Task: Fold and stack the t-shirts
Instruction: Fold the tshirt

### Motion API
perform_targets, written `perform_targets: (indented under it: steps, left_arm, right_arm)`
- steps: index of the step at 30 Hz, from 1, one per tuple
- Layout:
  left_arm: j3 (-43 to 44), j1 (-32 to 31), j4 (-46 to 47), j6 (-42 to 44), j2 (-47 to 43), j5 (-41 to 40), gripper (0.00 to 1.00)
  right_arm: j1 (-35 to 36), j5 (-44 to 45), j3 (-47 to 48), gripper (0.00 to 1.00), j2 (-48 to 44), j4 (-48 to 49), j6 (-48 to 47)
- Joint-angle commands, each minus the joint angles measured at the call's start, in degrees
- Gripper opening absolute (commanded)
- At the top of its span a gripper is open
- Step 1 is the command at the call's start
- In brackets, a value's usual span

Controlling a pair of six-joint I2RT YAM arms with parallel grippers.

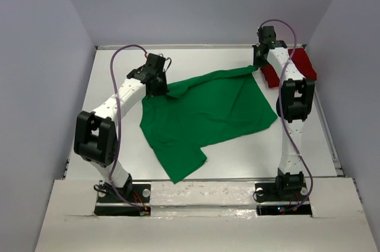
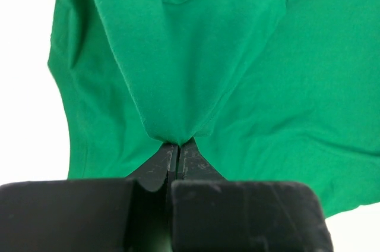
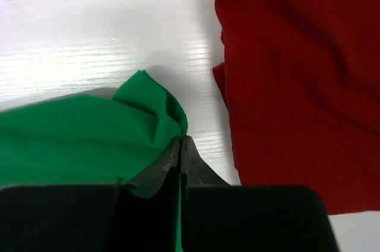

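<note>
Top external view: the green t-shirt (image 1: 205,112) lies spread and rumpled across the middle of the white table (image 1: 249,151), and everything else is placed from it. At the shirt's far-left corner the left gripper (image 1: 163,88) is clamped on a pinch of green cloth, and the left arm (image 1: 119,100) stands to the shirt's left. From that corner the cloth widens toward the near side, with one flap pointing at the arm bases. At the shirt's far-right corner the right gripper (image 1: 259,66) is closed on the green tip, and the right arm (image 1: 294,97) stands just right of the shirt. Right of that corner lies the dark red t-shirt (image 1: 304,62), partly hidden behind the right arm and apart from the green one.

Left wrist view: the left gripper (image 2: 178,145) has its jaws pressed together with a bunched fold of the green t-shirt (image 2: 237,85) caught at the tips. The rest of the cloth fans out beyond them.

Right wrist view: the right gripper (image 3: 180,142) pinches a crumpled corner of the green t-shirt (image 3: 71,139), which spreads to the left. A strip of bare table (image 3: 202,85) separates it from the dark red t-shirt (image 3: 291,85) on the right.
</note>
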Motion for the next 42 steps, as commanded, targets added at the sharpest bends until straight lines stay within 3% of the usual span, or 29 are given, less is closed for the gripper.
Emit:
perform_targets:
  steps: [1, 7, 16, 27, 30, 31, 32, 34, 36, 37, 42]
  left_arm:
    - [-3.1, -0.1, 3.9, -2.0, -9.5, -2.4, 0.00]
    - [-6.8, -0.1, 6.8, -1.6, -15.2, -4.6, 0.00]
    - [-8.2, -0.3, 6.1, -2.0, -11.4, 0.4, 0.00]
    - [-9.7, -3.2, 6.5, -3.6, -8.6, 5.1, 0.00]
    - [-10.4, -4.8, 6.2, -5.3, -7.7, 5.5, 0.37]
    - [-10.7, -5.5, 6.1, -5.9, -7.5, 5.6, 0.68]
    - [-10.9, -5.9, 6.1, -7.3, -7.8, 5.5, 0.80]
    - [-11.8, -6.3, 6.4, -8.4, -8.2, 6.2, 0.95]
    - [-12.5, -7.0, 6.2, -10.4, -9.8, 4.9, 0.99]
    - [-12.5, -7.5, 5.2, -11.3, -11.3, 1.5, 0.99]
    - [-10.0, -12.9, 1.0, -15.9, -16.1, -11.7, 0.99]
  right_arm:
    - [-0.3, 1.7, 0.0, 0.00, -6.2, 2.5, 0.4]
    - [-0.3, 2.3, -2.4, 0.00, -7.9, 3.3, 0.3]
    - [-0.3, 2.9, -7.0, 0.00, -8.1, 4.1, 0.2]
    - [0.3, 2.0, -5.5, 0.00, -5.6, 1.7, 0.5]
    - [0.3, 1.7, -7.1, 0.03, -6.1, 1.7, 0.9]
    - [0.3, 1.2, -7.6, 0.09, -6.5, 1.7, 1.0]
    - [0.3, 1.4, -8.0, 0.14, -6.9, 1.6, 1.3]
    - [0.9, 1.3, -10.0, 0.34, -8.1, 2.4, 1.5]
    - [0.9, 1.7, -11.3, 0.49, -8.9, 3.1, 1.7]
    - [1.4, 1.8, -12.2, 0.62, -9.5, 3.4, 1.6]
    - [2.6, 3.0, -12.9, 0.66, -12.0, 3.9, 1.7]
